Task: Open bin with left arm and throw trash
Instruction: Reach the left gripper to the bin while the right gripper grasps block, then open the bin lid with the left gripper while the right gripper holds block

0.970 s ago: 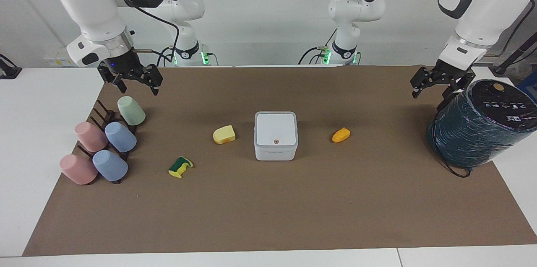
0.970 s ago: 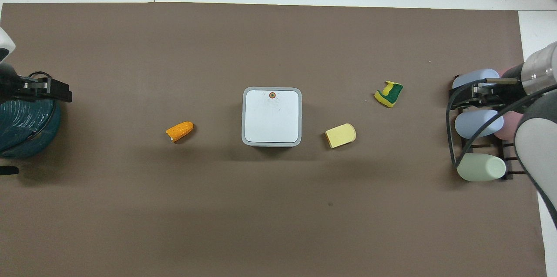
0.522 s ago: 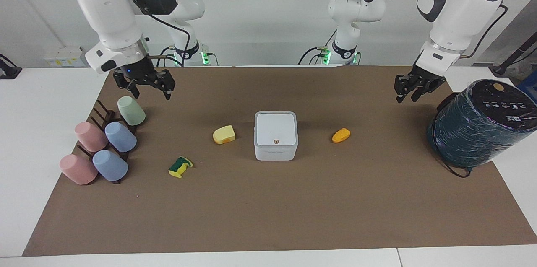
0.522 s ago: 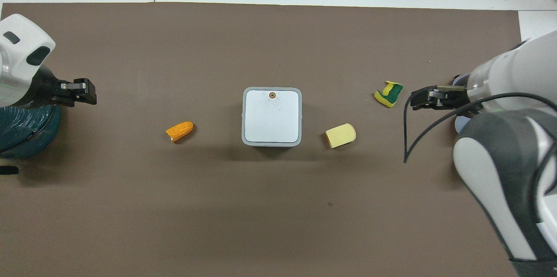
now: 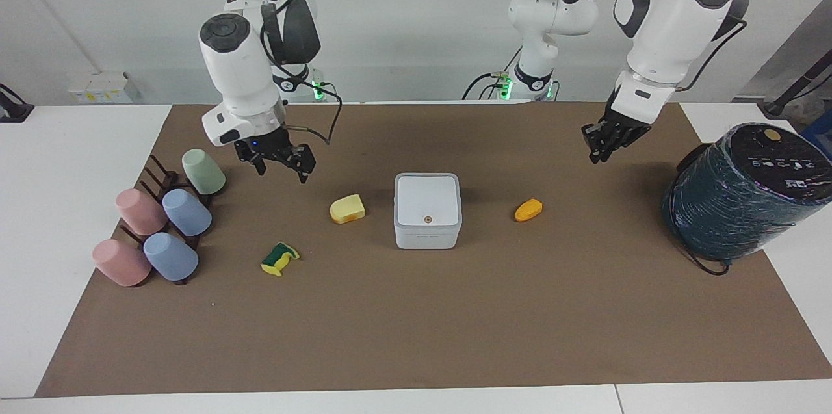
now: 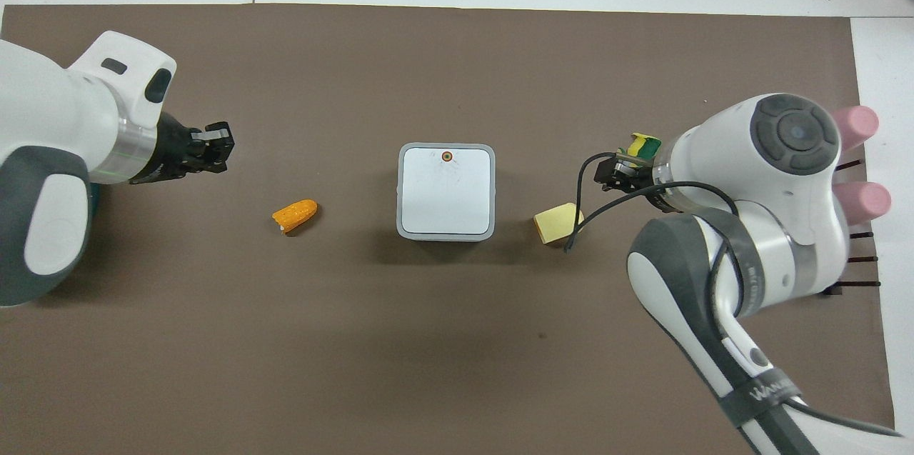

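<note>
white plastic bin (image 5: 428, 209), lid down, mid-desk on brown paper; three scraps of trash loose around it.

left gripper (image 5: 598, 143), jaws pressed together and empty, hangs over bare paper toward the left arm's end; the bin lies inward from it, past the orange lump (image 5: 528, 209). right gripper (image 5: 281, 161), jaws spread, hangs between the green cup (image 5: 203, 171) and the yellow wedge (image 5: 347, 208); sponge bit (image 5: 280, 258) lies farther out. no lettering legible on the bin.
</note>
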Controlling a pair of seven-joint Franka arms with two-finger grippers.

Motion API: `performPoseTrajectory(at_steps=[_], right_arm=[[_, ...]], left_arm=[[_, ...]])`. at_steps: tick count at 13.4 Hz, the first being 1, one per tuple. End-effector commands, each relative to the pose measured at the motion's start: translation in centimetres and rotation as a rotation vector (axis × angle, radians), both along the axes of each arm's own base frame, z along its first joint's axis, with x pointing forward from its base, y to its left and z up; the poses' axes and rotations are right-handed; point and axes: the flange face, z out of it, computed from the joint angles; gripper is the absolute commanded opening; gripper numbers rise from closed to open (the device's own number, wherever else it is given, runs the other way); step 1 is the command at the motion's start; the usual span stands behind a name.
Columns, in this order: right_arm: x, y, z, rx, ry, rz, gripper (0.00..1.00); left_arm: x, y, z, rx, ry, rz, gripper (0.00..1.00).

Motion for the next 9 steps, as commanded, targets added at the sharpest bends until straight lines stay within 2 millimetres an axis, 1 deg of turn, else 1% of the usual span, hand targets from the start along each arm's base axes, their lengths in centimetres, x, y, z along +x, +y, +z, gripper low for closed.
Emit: performPoseTrajectory(at_steps=[1, 2, 3, 4, 6, 7, 8, 9], right_arm=[[-1.0, 1.2, -4.1, 0.023, -0.016, -0.097, 1.0], [-1.3, 1.1, -5.2, 0.025, -0.019, -0.13, 1.0], [-1.6, 1.1, -6.3, 0.022, -0.009, -0.154, 1.0], [-1.7, 1.4, -7.0, 0.019, 0.002, -0.173, 1.0], [-1.9, 2.8, -8.3, 0.019, 0.003, -0.213, 1.0], [-1.8, 3.3, -9.0, 0.024, -0.006, -0.23, 1.0], [-1.8, 3.7, -9.4, 0.03, -0.017, -0.253, 1.0], [-1.7, 3.7, -10.0, 0.034, -0.026, -0.273, 1.0]], left_arm=[[-0.7, -3.4, -1.8, -0.048, -0.03, 0.117, 0.0], [-0.6, -4.8, -2.4, -0.069, -0.038, 0.146, 0.0], [-0.2, -5.8, -3.1, -0.105, -0.042, 0.184, 0.0], [-0.1, -7.1, -3.7, -0.136, -0.047, 0.211, 0.0], [0.0, -9.5, -5.0, -0.168, -0.047, 0.292, 0.0], [-0.3, -11.1, -5.4, -0.186, -0.045, 0.345, 0.0], [-0.3, -12.1, -5.9, -0.203, -0.044, 0.4, 0.0], [-0.5, -12.8, -5.9, -0.223, -0.04, 0.458, 0.0]])
